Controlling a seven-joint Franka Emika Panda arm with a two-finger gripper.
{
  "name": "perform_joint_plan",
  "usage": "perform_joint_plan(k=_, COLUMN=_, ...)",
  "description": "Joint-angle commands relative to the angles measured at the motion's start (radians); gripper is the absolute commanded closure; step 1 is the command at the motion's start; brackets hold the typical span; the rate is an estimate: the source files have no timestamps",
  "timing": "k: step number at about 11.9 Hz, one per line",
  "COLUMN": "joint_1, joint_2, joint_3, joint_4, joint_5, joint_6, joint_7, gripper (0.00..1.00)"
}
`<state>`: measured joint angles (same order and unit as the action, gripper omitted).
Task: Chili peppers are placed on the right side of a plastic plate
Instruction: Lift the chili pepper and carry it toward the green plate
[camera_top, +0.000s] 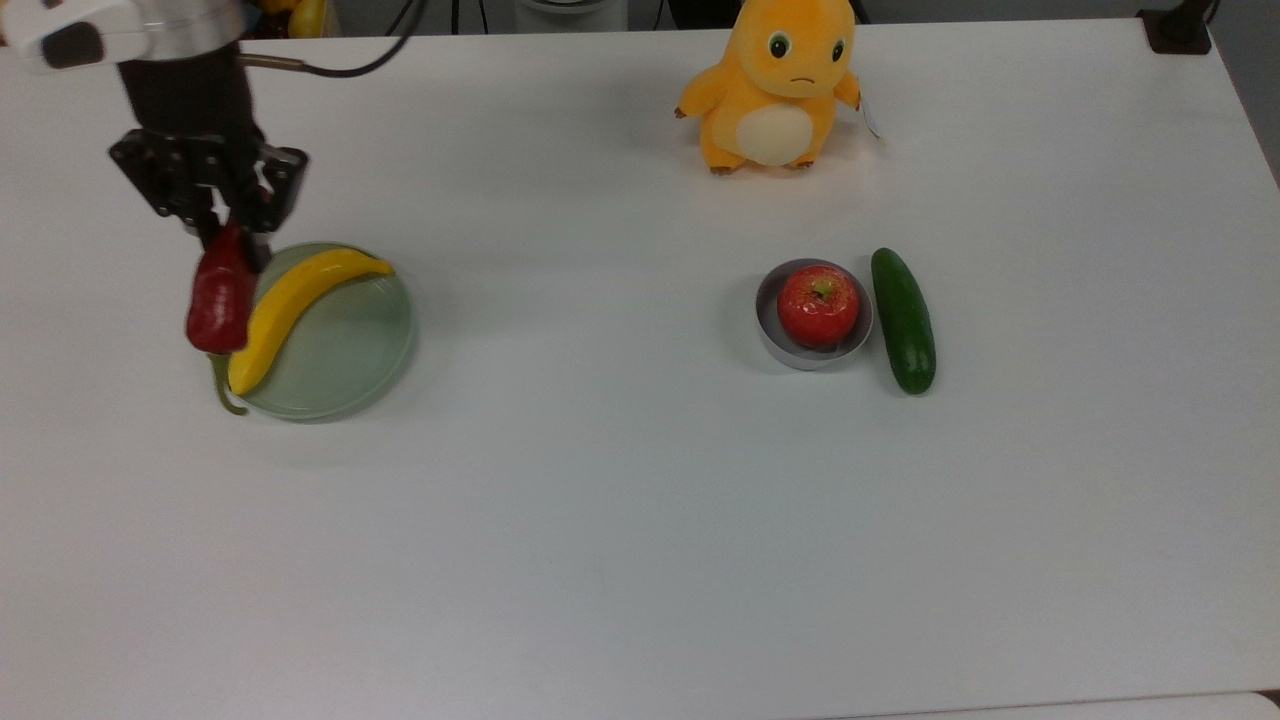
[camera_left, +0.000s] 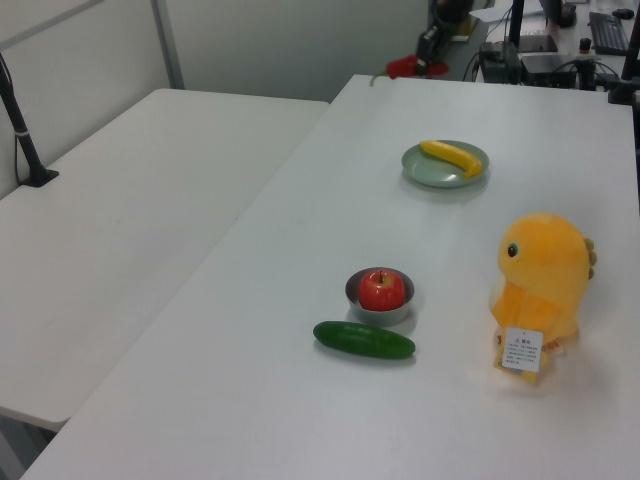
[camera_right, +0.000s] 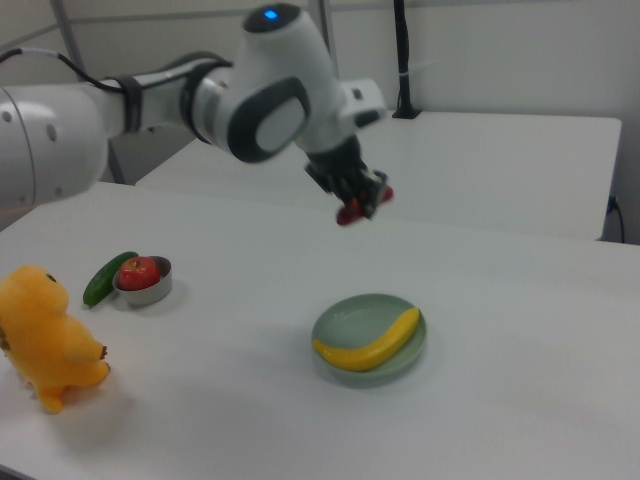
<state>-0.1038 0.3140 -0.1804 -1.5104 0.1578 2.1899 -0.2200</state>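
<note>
The white table (camera_top: 640, 520) spreads wide across the top view. Above its far-left part, in the top view, hangs the Panda arm (camera_right: 150, 95), its white bulk also sweeping in from the right view's left. Next in size, the orange plush toy (camera_top: 770, 85) stands upright at the table's far edge in the top view. And there's the plastic plate (camera_top: 350, 350), pale green, flat on the table (it carries a yellow banana (camera_top: 290, 305) lying slantwise across it). Over to the top view's right, the grey bowl (camera_top: 800, 352) holds a red apple (camera_top: 818, 305), with the dark green cucumber (camera_top: 903, 320) lying just beside the bowl. Now the action: the gripper (camera_top: 222, 232) has its fingers pinched on the narrow end of the chili pepper (camera_top: 220, 290), which hangs from it in the air, fat end and curled green stem toward the viewer in the top view. In that view the pepper overlaps the plate's left rim; the right view puts it up in the air behind the plate.
</note>
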Motion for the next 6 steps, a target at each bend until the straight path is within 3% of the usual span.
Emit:
perform_joint_plan(k=1, joint_1=-0.023, joint_2=-0.026, joint_3=-0.106, joint_4=-0.112, joint_5=0.174, joint_6=0.017, joint_7=-0.213, gripper=1.0)
perform_joint_plan(k=3, joint_1=-0.042, joint_2=-0.024, joint_3=-0.172, joint_4=-0.166, joint_5=0.306, joint_6=0.027, joint_7=-0.382, gripper=1.0)
perform_joint_plan(k=6, joint_1=-0.111, joint_2=-0.001, joint_3=-0.185, joint_4=-0.249, joint_5=0.446, joint_6=0.115, joint_7=-0.562, gripper=1.0)
